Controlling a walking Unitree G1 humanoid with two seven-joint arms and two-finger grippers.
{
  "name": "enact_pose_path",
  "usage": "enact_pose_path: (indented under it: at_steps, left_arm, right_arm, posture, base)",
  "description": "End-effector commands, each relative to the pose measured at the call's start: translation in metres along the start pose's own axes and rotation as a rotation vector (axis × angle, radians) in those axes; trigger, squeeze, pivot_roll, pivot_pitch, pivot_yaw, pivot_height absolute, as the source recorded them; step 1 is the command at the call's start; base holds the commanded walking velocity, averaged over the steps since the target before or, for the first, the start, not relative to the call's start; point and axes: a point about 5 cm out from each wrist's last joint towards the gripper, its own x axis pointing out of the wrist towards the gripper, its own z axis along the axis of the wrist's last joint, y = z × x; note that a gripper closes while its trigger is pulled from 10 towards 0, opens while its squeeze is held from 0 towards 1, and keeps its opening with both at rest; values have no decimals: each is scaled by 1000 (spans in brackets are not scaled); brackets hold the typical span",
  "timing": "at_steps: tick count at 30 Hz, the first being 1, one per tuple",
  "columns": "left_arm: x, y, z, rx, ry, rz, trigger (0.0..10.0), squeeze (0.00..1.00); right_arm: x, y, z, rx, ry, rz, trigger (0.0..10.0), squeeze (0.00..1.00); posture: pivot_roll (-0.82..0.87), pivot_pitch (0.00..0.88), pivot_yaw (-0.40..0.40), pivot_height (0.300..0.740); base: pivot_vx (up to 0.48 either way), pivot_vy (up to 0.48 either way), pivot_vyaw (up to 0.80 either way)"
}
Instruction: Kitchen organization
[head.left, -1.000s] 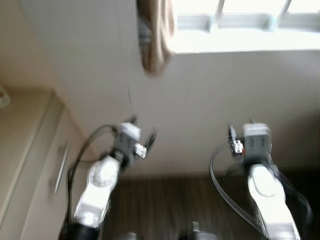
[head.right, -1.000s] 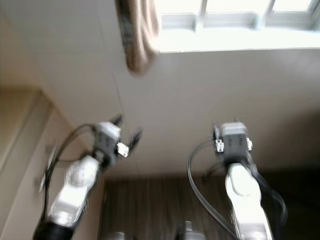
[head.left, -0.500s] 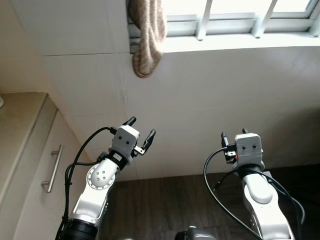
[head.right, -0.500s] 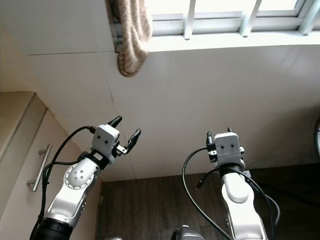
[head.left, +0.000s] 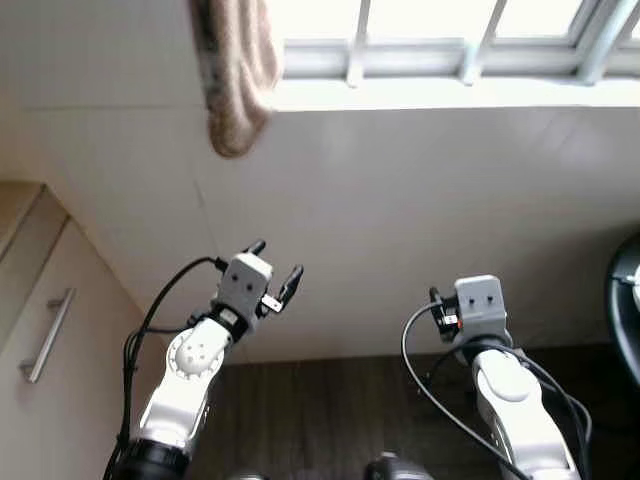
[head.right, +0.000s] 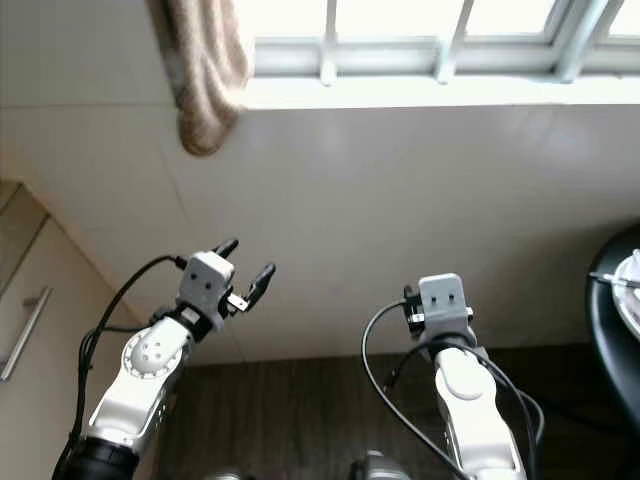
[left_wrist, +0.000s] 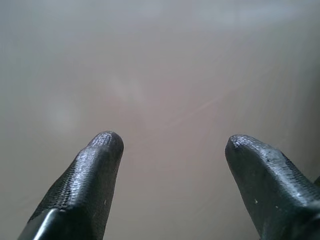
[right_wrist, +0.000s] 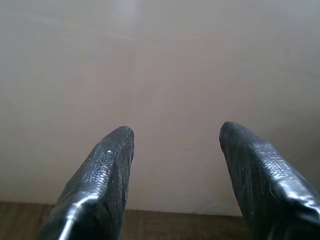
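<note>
- The left gripper (head.left: 274, 263) was raised before a pale tiled wall (head.left: 400, 220), its fingers spread apart and holding nothing.
- The right gripper (head.left: 440, 300) pointed at the same wall.
- A beige towel (head.left: 237, 75) hung beside the window (head.left: 450, 40).
- A cabinet with a metal handle (head.left: 45, 335) stood at the left; a dark round table edge (head.left: 622, 300) showed at the right.

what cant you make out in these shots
- Round black table: cut by the right edge of the eye views; the white item on it is unidentifiable.
- Cabinet: cut off at the left edge.
- Hanging cloth: top cropped, blurred.
- Left gripper and right gripper, both open, face plain wall.
</note>
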Motion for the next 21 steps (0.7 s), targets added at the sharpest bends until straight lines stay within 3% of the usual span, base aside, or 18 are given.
enact_pose_path:
  at_steps: [1, 8, 21]
  left_arm:
    - [3, -5, 3, 0, -10, -27, 10000, 0]
    - [3, -6, 3, -4, -11, -27, 10000, 0]
    - [3, -5, 3, -47, -10, -11, 10000, 0]
  right_arm:
    - [0, -5, -1, 6, 18, -9, 10000, 0]
    - [1, -5, -2, 2, 27, 3, 10000, 0]
    - [0, -4, 8, -75, -50, 4, 10000, 0]
  posture:
    - [46, 0, -12, 740]
    - [47, 0, -14, 740]
    - [44, 0, -14, 740]
  base:
    - [0, -480, 0]
    - [0, -447, 0]
    - [0, 19, 0]
